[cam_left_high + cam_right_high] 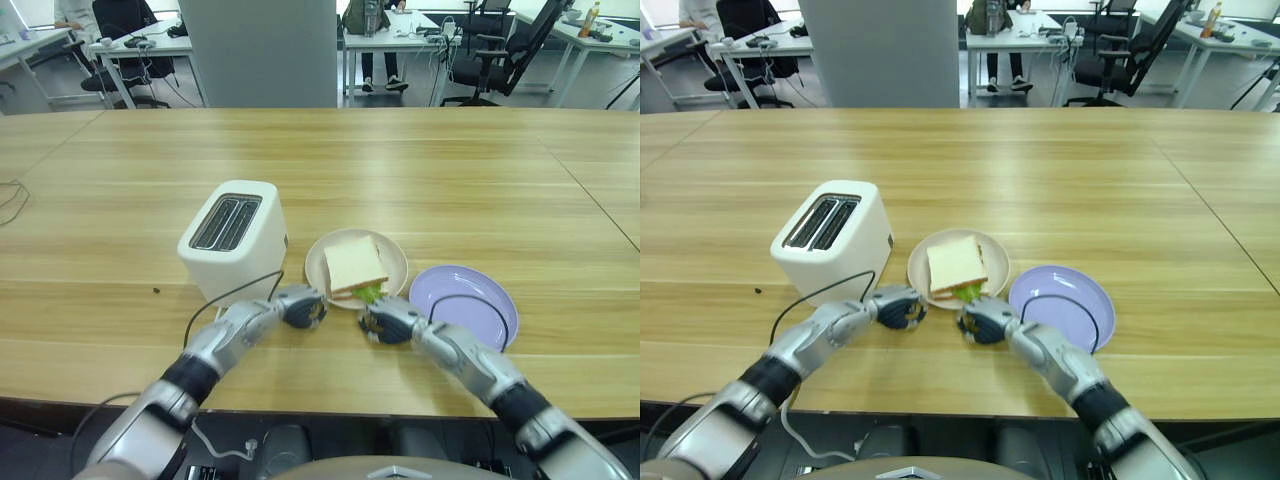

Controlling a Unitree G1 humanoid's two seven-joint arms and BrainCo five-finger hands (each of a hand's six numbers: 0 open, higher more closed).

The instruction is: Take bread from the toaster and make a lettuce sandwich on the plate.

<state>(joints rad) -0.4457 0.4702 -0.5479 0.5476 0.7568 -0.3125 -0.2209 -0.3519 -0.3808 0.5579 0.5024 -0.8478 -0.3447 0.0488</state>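
Already the sandwich (354,266) looks built: a slice of bread sits on top, lettuce (371,293) pokes out at its near right corner, and a lower slice shows as a thin edge beneath. It lies on the beige plate (400,262), just right of the toaster (233,240), whose slots look empty.

Both hands sit low on the table (400,170) at the plate's near rim. The left hand (300,307) is at the near left edge, touching the rim or just short of it; I cannot tell which. The right hand (387,322) is at the near right edge, directly below the lettuce. Each has its fingers curled in and holds nothing.

The sandwich lies straight ahead of the hands, in the gap between them and a little farther from the robot. The bread is nearly square and turned slightly, so no long axis governs a grasp. The right hand is the nearer one to the lettuce corner, so I judge any tidying there would fall to it.

A purple plate (465,285) rests beside the beige one on the right, bare.
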